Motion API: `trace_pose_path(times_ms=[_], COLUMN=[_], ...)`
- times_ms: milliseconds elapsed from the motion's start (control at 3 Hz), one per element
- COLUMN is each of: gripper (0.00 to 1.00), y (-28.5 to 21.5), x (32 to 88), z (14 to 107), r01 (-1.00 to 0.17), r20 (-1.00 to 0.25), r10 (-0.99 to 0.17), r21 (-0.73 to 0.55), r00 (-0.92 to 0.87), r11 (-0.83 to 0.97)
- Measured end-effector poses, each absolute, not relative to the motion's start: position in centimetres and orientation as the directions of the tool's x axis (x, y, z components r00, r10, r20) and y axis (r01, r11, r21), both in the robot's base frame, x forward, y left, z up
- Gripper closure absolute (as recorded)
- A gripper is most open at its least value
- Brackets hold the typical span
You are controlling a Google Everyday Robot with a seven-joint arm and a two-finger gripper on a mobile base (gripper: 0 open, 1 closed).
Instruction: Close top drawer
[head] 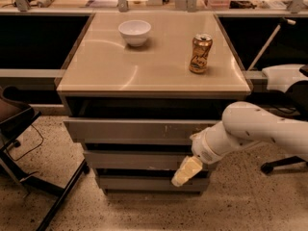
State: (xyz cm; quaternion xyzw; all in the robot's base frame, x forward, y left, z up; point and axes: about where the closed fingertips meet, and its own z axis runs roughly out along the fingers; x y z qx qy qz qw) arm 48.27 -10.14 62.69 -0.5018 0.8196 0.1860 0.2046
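Note:
The top drawer (134, 130) of the grey cabinet is pulled out a little; its flat grey front with pale scratch chips stands forward of the cabinet body, with a dark gap above it. My white arm reaches in from the right. My gripper (186, 172) hangs below the arm's wrist, in front of the right end of the lower drawer fronts, with the wrist against the right part of the top drawer's front.
A white bowl (134, 32) and a gold drink can (200, 53) stand on the beige cabinet top (120, 69). Two narrower drawer fronts (134, 160) sit below. A chair base (29, 177) is at the left, another chair (288, 81) at the right.

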Motion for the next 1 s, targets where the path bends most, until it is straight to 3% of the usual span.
trace_pose_path(times_ms=[333, 1000], gripper=[0.0, 0.0], y=[-9.4, -8.9], x=[52.0, 52.8], z=[62.4, 62.6], r01=[-0.88, -0.876], r20=[-0.506, -0.501], r10=[-0.736, -0.736], r21=[0.108, 0.103], r00=[-0.449, -0.454], r11=[0.463, 0.471])
